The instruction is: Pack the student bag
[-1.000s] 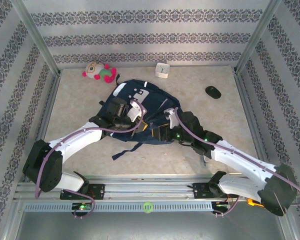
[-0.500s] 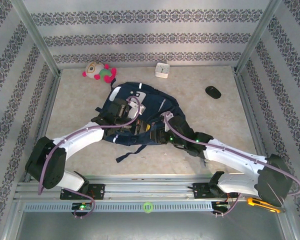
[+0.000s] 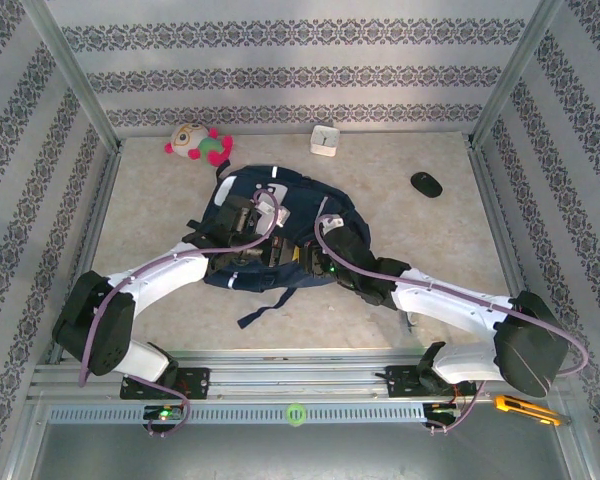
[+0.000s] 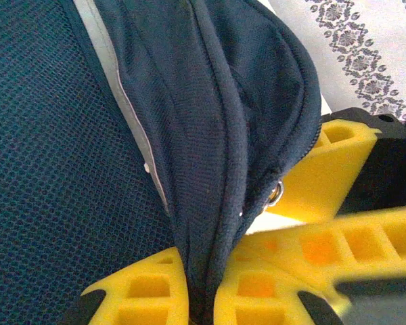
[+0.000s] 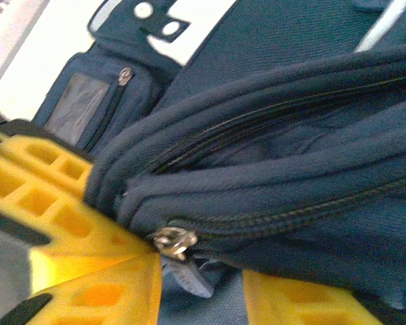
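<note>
Both jaws at student bag point(image 4: 216, 135), left pinching fabric, right part-open

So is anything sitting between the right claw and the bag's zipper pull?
Nothing visible is in the way. The right claw stands open astride the zipper edge of the student bag, with the metal zipper pull right at one finger. The left claw is shut on a fold of the bag's fabric.

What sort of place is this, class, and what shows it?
Probably a robot test booth: a left arm and right arm bolted to a metal rail, metal frame posts, patterned wall panels, and a backpack and soft toy laid out.
</note>
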`<state>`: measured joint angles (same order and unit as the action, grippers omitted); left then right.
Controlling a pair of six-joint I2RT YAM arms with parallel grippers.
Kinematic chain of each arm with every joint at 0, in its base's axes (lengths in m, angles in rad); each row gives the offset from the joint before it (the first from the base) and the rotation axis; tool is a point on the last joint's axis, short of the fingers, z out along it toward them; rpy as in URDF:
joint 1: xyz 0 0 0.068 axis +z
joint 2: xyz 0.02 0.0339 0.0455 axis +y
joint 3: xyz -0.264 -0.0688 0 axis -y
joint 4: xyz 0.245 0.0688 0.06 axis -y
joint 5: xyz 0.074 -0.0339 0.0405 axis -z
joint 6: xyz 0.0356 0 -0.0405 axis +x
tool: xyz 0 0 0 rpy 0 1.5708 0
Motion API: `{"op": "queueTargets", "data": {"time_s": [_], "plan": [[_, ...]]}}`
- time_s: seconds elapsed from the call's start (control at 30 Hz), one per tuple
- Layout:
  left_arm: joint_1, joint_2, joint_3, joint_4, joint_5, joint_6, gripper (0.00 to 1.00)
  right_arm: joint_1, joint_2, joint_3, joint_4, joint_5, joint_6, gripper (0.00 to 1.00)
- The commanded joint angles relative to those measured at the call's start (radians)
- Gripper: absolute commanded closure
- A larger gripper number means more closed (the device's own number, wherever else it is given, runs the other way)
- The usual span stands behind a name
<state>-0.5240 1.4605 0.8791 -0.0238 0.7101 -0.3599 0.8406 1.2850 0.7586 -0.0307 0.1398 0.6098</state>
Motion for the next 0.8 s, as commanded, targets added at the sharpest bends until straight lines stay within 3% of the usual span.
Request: {"op": "queueTargets", "data": {"time_s": [0.0, 0.23, 0.37, 0.47, 0.77], "plan": [[-0.010, -0.030, 0.019, -0.014, 0.105, -0.029, 1.00, -0.017, -0.006, 0.031, -0.042, 0.180, 0.008, 0.68], [-0.010, -0.029, 0.034, -0.047, 0.088, -0.002, 1.00, -0.020, -0.029, 0.019, -0.065, 0.186, 0.006, 0.75], [-0.010, -0.029, 0.040, -0.062, 0.074, 0.014, 1.00, -0.020, -0.024, 0.030, -0.064, 0.156, -0.024, 0.91], [-0.011, -0.039, 0.049, -0.120, 0.000, 0.060, 1.00, -0.032, -0.036, 0.029, -0.084, 0.146, -0.038, 1.00], [-0.009, -0.070, 0.063, -0.274, -0.139, 0.214, 1.00, -0.162, -0.135, -0.021, -0.194, 0.051, -0.050, 1.00]]}}
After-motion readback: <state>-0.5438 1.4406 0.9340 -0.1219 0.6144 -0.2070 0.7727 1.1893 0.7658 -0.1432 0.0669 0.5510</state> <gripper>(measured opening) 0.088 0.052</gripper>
